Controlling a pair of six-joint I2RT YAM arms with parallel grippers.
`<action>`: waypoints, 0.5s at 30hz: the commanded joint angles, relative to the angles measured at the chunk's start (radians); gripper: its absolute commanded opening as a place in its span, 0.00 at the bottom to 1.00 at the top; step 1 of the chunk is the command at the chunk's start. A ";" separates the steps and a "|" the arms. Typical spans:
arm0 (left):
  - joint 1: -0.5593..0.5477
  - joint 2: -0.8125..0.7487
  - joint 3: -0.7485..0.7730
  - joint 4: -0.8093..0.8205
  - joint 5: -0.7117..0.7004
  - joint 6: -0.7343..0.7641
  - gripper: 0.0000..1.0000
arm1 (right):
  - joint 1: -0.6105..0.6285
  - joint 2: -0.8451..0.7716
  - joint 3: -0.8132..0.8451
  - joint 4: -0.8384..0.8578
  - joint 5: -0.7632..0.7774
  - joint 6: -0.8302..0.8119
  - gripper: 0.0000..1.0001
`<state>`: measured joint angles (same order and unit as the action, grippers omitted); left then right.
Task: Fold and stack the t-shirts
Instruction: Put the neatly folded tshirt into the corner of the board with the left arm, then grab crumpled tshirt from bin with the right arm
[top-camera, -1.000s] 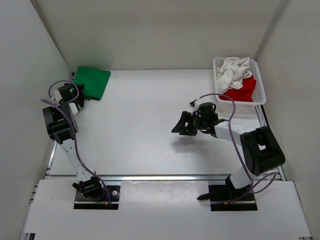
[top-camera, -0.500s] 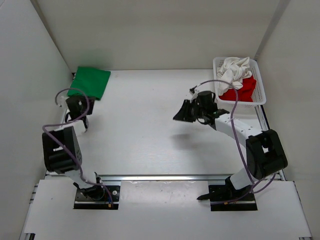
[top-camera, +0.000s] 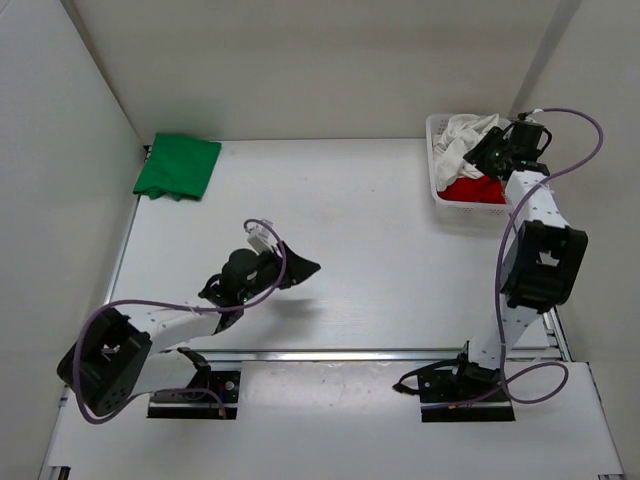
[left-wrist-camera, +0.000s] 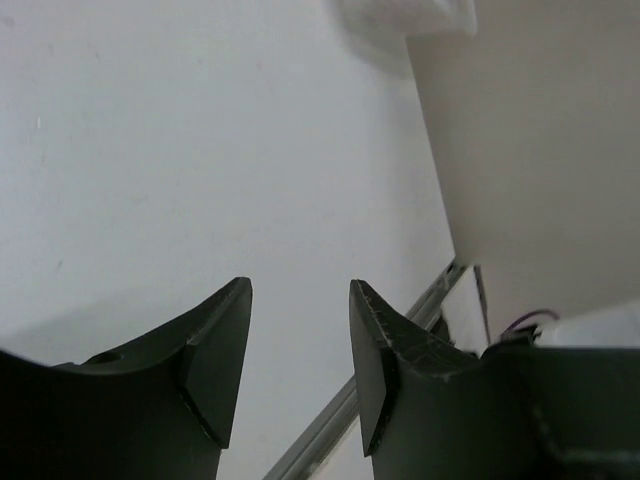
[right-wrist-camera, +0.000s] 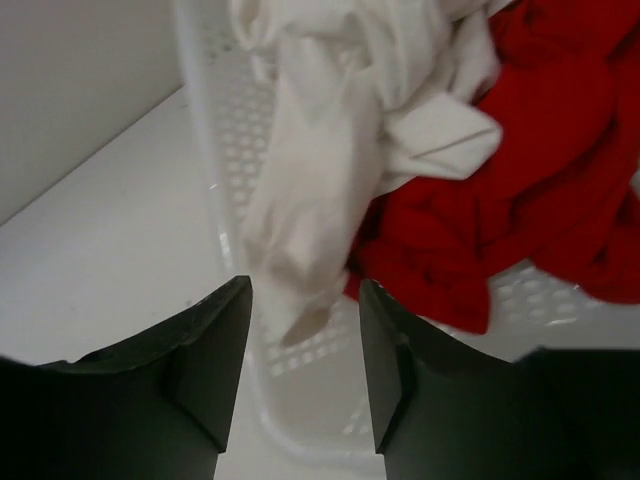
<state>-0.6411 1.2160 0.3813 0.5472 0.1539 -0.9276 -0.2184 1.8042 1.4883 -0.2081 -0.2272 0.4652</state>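
Observation:
The green t-shirt (top-camera: 178, 166) lies folded at the table's far left corner. The white t-shirt (top-camera: 462, 141) and the red t-shirt (top-camera: 476, 189) lie crumpled in the white mesh basket (top-camera: 450, 200) at the far right. My right gripper (top-camera: 487, 152) hovers over the basket, open and empty; in the right wrist view the white shirt (right-wrist-camera: 330, 150) lies inside the basket wall and the red shirt (right-wrist-camera: 540, 190) lies right of it, just beyond my right gripper (right-wrist-camera: 305, 300). My left gripper (top-camera: 300, 268) is open and empty over bare table near the front; it also shows in the left wrist view (left-wrist-camera: 298, 300).
White walls close in the table on three sides. A metal rail (top-camera: 350, 353) runs along the table's near edge, also seen in the left wrist view (left-wrist-camera: 330, 420). The basket wall (right-wrist-camera: 215, 200) stands between my right gripper and the bare table.
My right gripper swung from mid-table up and right to over the basket. My left arm swung from beside the green shirt down to the table's front centre.

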 joint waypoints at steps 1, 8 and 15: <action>-0.035 -0.077 -0.093 0.019 0.053 0.069 0.55 | -0.022 0.127 0.163 -0.098 0.002 -0.078 0.46; 0.073 -0.326 -0.237 -0.062 0.096 0.081 0.56 | -0.033 0.420 0.548 -0.218 0.032 -0.096 0.57; 0.156 -0.455 -0.236 -0.185 0.101 0.125 0.57 | -0.006 0.760 1.053 -0.455 0.011 -0.117 0.40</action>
<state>-0.5179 0.7727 0.1421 0.4210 0.2279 -0.8379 -0.2375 2.5267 2.4451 -0.5514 -0.2066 0.3622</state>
